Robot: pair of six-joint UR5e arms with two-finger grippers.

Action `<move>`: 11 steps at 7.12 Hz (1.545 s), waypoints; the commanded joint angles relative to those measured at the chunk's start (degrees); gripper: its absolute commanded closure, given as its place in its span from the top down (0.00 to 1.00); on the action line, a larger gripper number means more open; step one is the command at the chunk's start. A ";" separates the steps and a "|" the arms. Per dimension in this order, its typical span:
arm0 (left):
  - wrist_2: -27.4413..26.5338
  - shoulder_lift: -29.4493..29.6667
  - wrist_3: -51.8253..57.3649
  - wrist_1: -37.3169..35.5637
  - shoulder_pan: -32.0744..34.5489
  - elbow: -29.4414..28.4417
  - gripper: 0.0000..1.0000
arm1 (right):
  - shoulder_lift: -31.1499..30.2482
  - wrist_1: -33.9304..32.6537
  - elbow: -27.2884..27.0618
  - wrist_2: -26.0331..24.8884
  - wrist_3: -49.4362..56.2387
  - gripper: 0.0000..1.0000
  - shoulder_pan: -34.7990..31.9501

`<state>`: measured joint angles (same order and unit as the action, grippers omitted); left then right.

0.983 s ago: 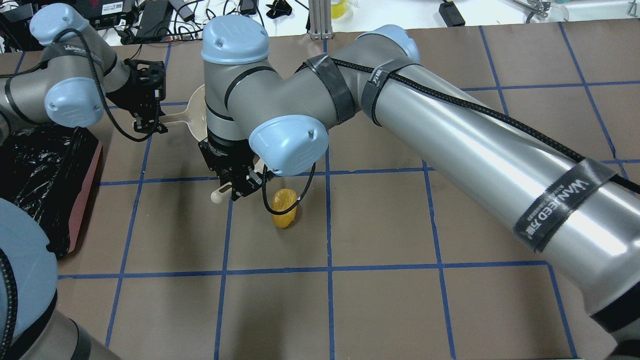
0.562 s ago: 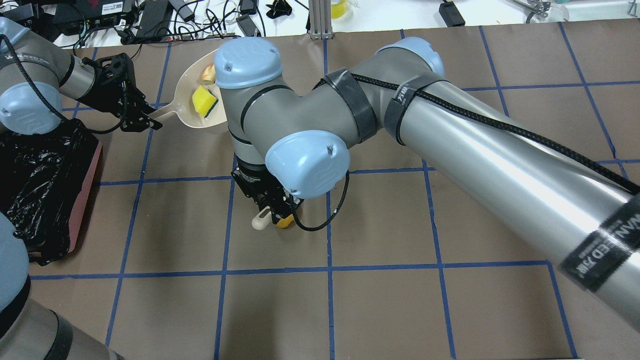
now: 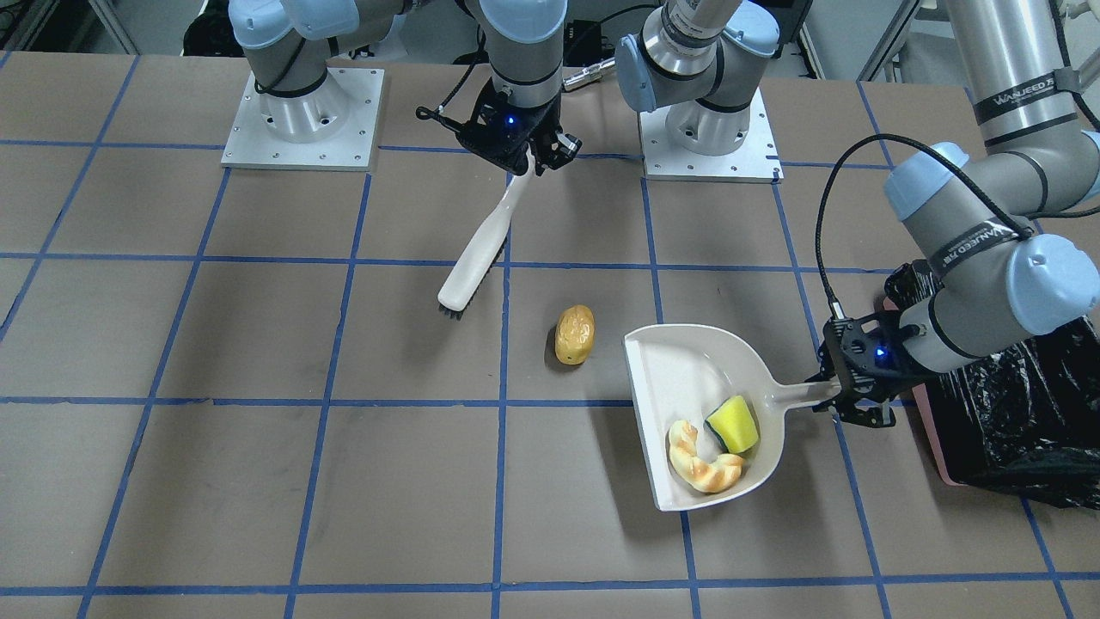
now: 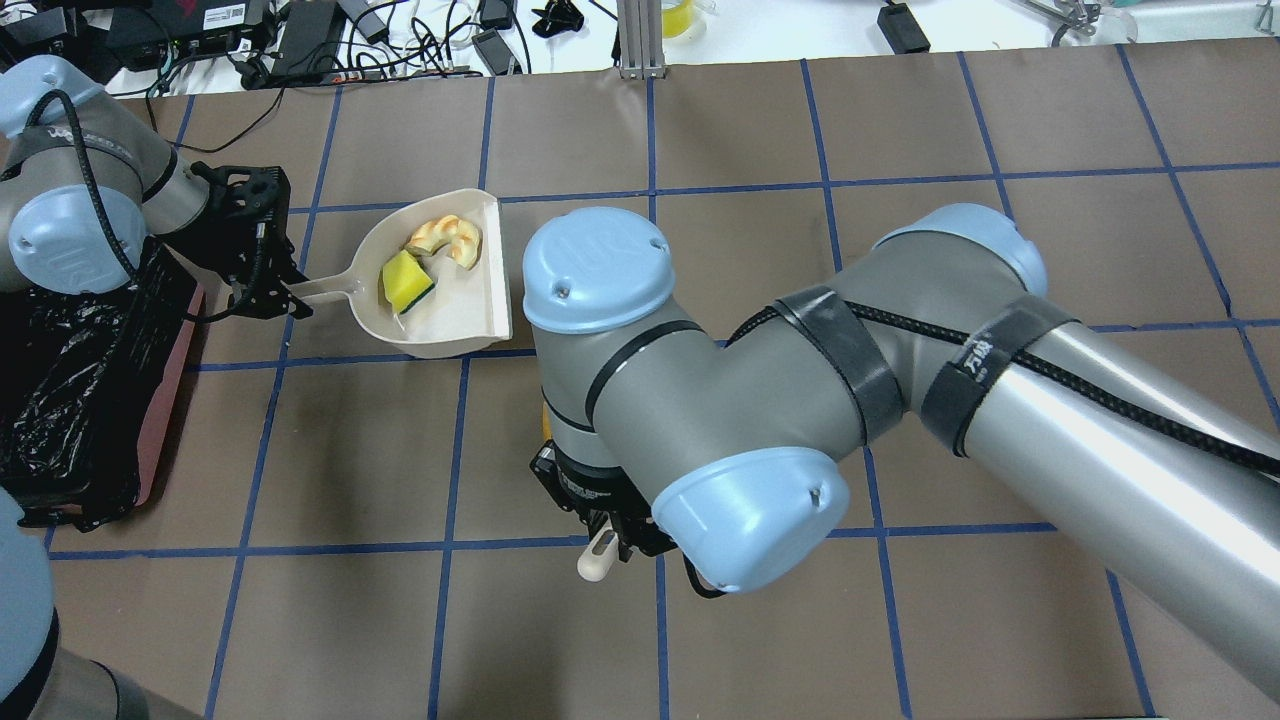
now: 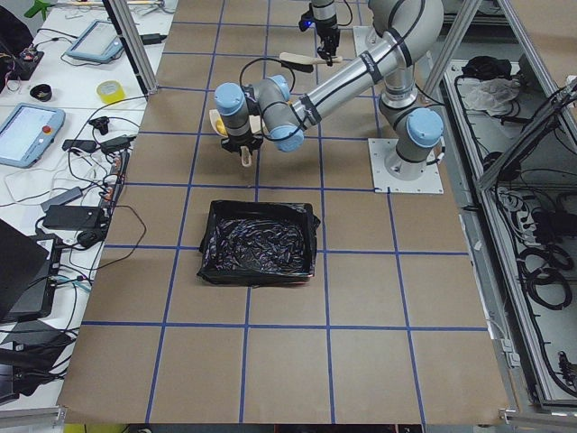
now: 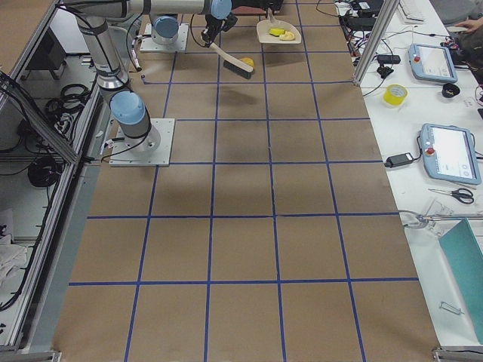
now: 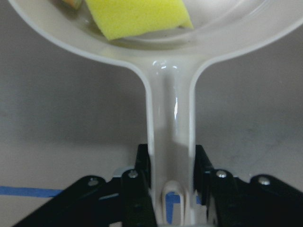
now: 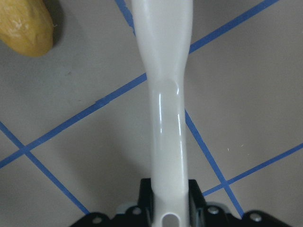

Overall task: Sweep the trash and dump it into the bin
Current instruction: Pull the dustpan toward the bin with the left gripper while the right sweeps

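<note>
My left gripper [image 4: 288, 296] is shut on the handle of the cream dustpan [image 4: 470, 310], which is held up above the table. In the pan lie the yellow sponge chunk [image 4: 407, 282] and the pale croissant piece [image 4: 445, 237]. The golden-brown lump [image 3: 574, 334] rests on the table just off the pan's open mouth; in the overhead view my right arm hides almost all of it. My right gripper [image 3: 526, 163] is shut on the cream brush [image 3: 477, 249], whose black bristles [image 3: 451, 309] hang to the side of the lump. The pink bin [image 4: 170, 400] with its black bag stands behind my left gripper.
Blue tape lines grid the brown table. Cables, adapters and a yellow tape roll [image 4: 678, 15] lie beyond its far edge. The two arm bases [image 3: 301, 112] stand at the robot's side of the table. Tablets [image 6: 432, 62] rest on a side bench.
My right arm has pulled the brush back toward the robot, away from the lump. My left gripper has brought the dustpan nearer and turned its mouth toward the lump.
</note>
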<state>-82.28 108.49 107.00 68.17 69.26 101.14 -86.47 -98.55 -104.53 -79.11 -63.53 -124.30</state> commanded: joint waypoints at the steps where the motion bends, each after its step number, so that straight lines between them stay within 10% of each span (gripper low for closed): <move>1: -7.07 -6.58 9.78 -0.14 0.35 8.07 0.00 | 0.16 -5.05 -1.20 0.53 -0.45 0.00 -2.87; 4: -9.99 -17.49 9.29 -14.87 1.05 24.06 0.00 | 1.48 -10.06 -4.70 1.94 2.51 0.00 -3.93; 11: -15.63 -13.49 2.34 -21.85 8.79 23.05 0.00 | 7.98 -21.94 -6.30 0.63 10.09 0.00 -3.32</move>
<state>-97.88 93.79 109.44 46.54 78.00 124.50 -79.83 -119.45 -110.82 -78.42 -53.93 -127.80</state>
